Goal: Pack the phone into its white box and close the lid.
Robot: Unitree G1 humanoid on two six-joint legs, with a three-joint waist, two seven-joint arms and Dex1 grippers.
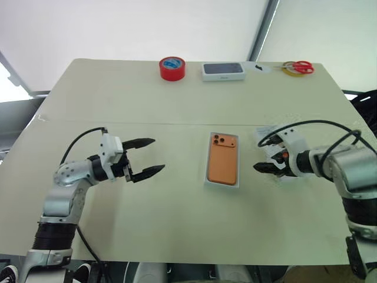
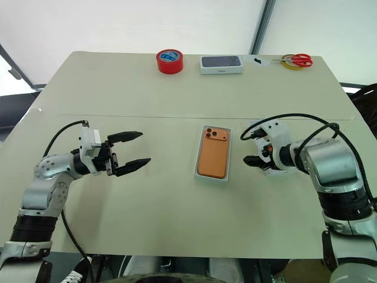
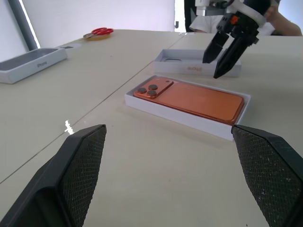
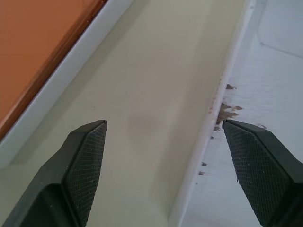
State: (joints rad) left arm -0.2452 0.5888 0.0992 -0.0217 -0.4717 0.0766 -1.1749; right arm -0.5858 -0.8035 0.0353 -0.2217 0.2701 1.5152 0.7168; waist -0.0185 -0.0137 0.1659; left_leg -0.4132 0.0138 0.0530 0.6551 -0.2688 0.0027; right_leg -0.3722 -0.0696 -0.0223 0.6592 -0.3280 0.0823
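The orange phone (image 1: 222,158) lies back up inside the shallow white box (image 3: 165,109) at the table's middle, camera lenses at its far end. The lid (image 3: 180,66) rests open side up just right of the box, partly hidden by my right arm. My right gripper (image 1: 265,167) is open and points down over the gap between box and lid; in the right wrist view one finger hangs over the table by the box wall (image 4: 71,80) and the other over the lid's edge (image 4: 265,71). My left gripper (image 1: 158,155) is open and empty, well left of the box, pointing toward it.
Along the far edge stand a red tape roll (image 1: 172,68), a dark-topped white box (image 1: 223,71) and red-handled scissors (image 1: 300,67) on a yellow ring. A seam crosses the table behind the phone. Cables loop from both wrists.
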